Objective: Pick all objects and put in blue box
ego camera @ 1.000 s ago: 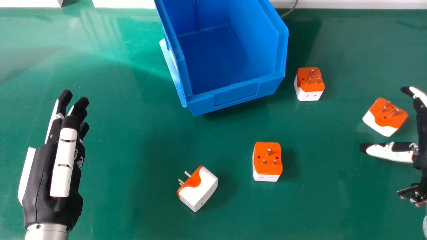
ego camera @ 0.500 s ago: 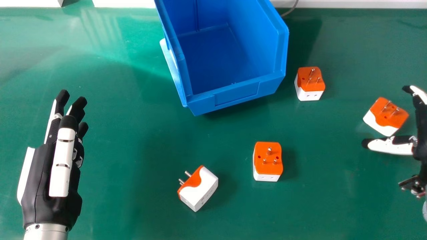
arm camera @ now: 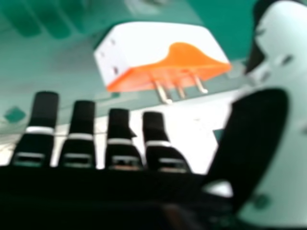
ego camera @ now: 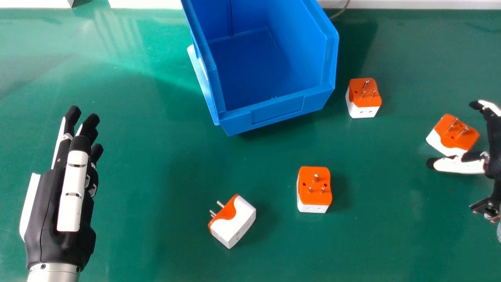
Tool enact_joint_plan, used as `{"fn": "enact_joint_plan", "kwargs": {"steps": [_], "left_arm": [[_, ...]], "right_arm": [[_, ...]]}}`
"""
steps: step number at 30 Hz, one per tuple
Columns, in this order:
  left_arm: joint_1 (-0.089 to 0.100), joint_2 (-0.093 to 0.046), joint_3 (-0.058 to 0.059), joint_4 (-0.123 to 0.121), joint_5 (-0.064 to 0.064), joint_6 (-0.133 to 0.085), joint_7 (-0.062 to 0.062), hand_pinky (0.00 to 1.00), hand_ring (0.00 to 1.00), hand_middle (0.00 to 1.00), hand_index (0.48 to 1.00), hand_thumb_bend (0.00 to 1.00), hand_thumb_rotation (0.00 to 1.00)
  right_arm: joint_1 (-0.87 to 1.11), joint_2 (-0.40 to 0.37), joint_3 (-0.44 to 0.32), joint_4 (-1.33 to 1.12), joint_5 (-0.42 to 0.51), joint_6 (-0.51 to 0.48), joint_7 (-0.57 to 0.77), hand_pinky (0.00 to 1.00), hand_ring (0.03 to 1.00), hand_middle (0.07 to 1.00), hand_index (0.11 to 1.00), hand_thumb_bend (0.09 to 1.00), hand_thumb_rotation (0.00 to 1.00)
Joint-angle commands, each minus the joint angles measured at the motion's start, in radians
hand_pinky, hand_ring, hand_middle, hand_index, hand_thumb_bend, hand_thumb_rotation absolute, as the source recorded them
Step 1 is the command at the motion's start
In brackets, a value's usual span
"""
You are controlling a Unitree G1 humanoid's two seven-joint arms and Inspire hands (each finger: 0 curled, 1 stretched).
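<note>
Taking the head view as a clock, the blue box [ego camera: 274,111] sits at twelve on the green table [ego camera: 137,235], with one plug [ego camera: 364,96] at two, a second plug [ego camera: 452,135] at three, a third plug [ego camera: 314,188] at four and a fourth plug [ego camera: 236,223] at six, on its side. The open left hand [ego camera: 58,207] is between eight and nine. The right hand [ego camera: 460,165], open and empty, is at three, beside the second plug.
</note>
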Motion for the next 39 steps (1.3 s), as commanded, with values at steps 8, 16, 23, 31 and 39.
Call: {"fn": "enact_joint_plan", "kwargs": {"steps": [8, 16, 23, 31, 39], "left_arm": [[0.011, 0.014, 0.009, -0.034, -0.015, -0.004, -0.005, 1.00, 0.99, 0.95, 0.985, 0.41, 0.86], [0.011, 0.019, 0.011, -0.039, -0.017, -0.001, -0.007, 1.00, 0.99, 0.96, 0.985, 0.41, 0.86], [0.010, 0.024, 0.015, -0.037, -0.028, -0.003, -0.023, 1.00, 0.99, 0.96, 0.985, 0.42, 0.86], [0.022, 0.028, 0.019, -0.047, -0.024, -0.003, -0.029, 1.00, 0.99, 0.96, 0.987, 0.43, 0.87], [0.030, 0.028, 0.023, -0.045, -0.032, -0.005, -0.036, 1.00, 0.99, 0.95, 0.984, 0.44, 0.87]], "right_arm": [[-0.074, -0.043, 0.035, 0.068, 0.011, 0.017, 0.013, 0.70, 0.818, 0.850, 0.827, 0.669, 0.25], [-0.117, -0.043, 0.058, 0.169, 0.027, -0.004, -0.006, 0.70, 0.813, 0.847, 0.823, 0.671, 0.24], [-0.155, -0.046, 0.073, 0.237, 0.045, -0.009, -0.008, 0.69, 0.809, 0.847, 0.822, 0.670, 0.23], [-0.196, -0.057, 0.092, 0.298, 0.050, -0.003, -0.012, 0.69, 0.810, 0.845, 0.821, 0.658, 0.24], [-0.236, -0.062, 0.095, 0.355, 0.060, -0.013, -0.017, 0.68, 0.799, 0.837, 0.811, 0.659, 0.23]]}}
